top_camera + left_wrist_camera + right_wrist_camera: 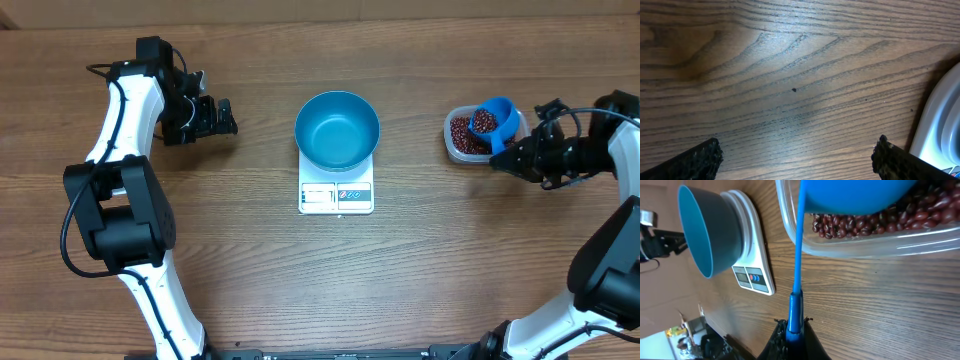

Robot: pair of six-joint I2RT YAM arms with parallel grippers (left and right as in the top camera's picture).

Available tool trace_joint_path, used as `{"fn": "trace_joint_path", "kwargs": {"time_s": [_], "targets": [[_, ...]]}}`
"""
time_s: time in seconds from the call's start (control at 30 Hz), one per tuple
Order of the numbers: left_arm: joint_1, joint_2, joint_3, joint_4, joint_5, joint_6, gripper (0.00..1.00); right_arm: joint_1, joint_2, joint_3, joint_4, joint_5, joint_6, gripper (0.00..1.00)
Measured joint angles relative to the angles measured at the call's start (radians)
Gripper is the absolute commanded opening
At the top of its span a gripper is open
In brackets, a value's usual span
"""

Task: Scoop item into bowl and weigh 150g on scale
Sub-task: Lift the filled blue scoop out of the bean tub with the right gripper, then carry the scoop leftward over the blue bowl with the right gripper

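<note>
The blue bowl (337, 130) (705, 230) stands empty on the white scale (336, 195) (752, 255) at mid-table. Red-brown beans (462, 132) (880, 222) fill a clear tub (455, 150) (850, 247) to the right. My right gripper (510, 158) (794, 330) is shut on the handle of a blue scoop (493, 122) (796, 255). The scoop's cup holds a heap of beans (483, 121) and hangs over the tub. My left gripper (222, 117) (796, 165) is open over bare wood left of the scale, nothing between its fingers (695, 162).
The scale's white edge (940, 125) shows at the right of the left wrist view. Bare wooden tabletop (250, 260) lies between the left gripper and the scale, and in front of the scale.
</note>
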Motion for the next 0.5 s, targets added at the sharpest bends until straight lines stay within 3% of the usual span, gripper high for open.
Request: {"fn": "trace_joint_path", "kwargs": {"time_s": [0.5], "targets": [[0.000,0.000,0.000,0.000,0.000,0.000,1.00,-0.056,0.000,0.021,-0.192,-0.181,-0.245,0.04]]}}
